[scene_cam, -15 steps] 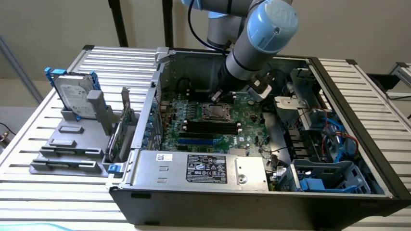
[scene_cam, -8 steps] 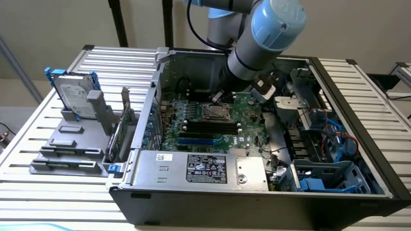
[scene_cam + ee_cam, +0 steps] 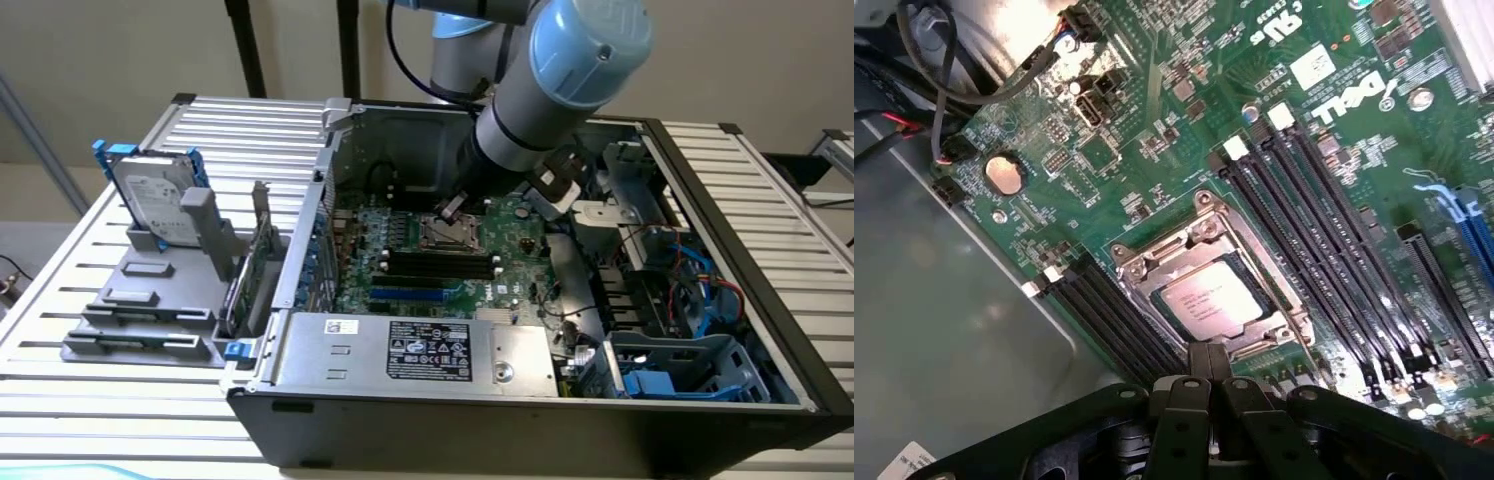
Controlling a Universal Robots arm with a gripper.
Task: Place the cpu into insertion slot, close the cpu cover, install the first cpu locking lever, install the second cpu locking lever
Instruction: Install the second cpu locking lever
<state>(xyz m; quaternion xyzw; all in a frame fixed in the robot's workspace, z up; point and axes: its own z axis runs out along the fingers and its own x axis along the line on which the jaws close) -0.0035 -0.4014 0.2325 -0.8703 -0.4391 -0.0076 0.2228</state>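
I see my pincer (image 3: 1206, 385) pressed shut, empty, its tips just beside the near edge of the cover (image 3: 1154, 262). The cover lies closed over the chip (image 3: 1211, 298) seated in the socket (image 3: 450, 233), green board (image 3: 1154, 120) beyond.

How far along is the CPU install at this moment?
Done: the cpu sits in the insertion slot, and the cpu cover lies closed around it. In hand: the shut hand is right at the cover's edge, holding nothing I can make out. Whether either locking lever is latched I cannot tell.
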